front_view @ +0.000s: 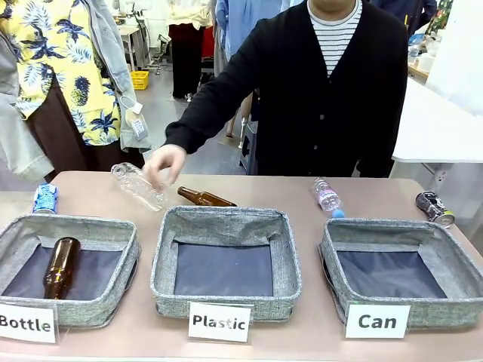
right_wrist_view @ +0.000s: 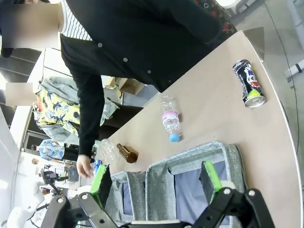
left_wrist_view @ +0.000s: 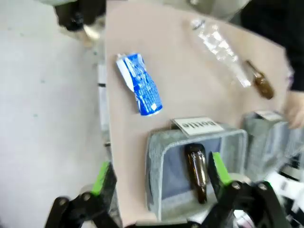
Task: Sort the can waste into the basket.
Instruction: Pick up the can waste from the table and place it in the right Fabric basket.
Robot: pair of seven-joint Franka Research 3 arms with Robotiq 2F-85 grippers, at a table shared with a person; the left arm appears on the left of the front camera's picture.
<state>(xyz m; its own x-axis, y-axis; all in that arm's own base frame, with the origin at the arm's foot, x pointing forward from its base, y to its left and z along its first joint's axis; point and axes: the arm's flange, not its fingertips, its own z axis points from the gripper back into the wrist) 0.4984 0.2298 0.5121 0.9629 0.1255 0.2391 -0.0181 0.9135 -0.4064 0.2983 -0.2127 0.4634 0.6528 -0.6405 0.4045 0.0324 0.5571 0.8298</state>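
The table top [front_view: 377,197] presented a smooth, matt beige surface. The Can basket [front_view: 392,230], the Plastic basket [front_view: 226,219] and the Bottle basket [front_view: 75,224] were of coarse grey woven cloth, each with a darker, smoother fabric lining. The Can card [front_view: 376,321] was matt white paper or card.

The blue can [left_wrist_view: 140,84] was thin printed metal, creased, with a mild sheen. The dark can [right_wrist_view: 249,83] was glossy, dented metal.

The first brown bottle [front_view: 60,265], in the Bottle basket, and the second brown bottle [front_view: 205,198], on the table top, were glossy glass. The large clear bottle [front_view: 137,185] and the small clear bottle [front_view: 327,197] were transparent, ribbed plastic.

The person's cardigan [front_view: 302,90] was matt black knit.
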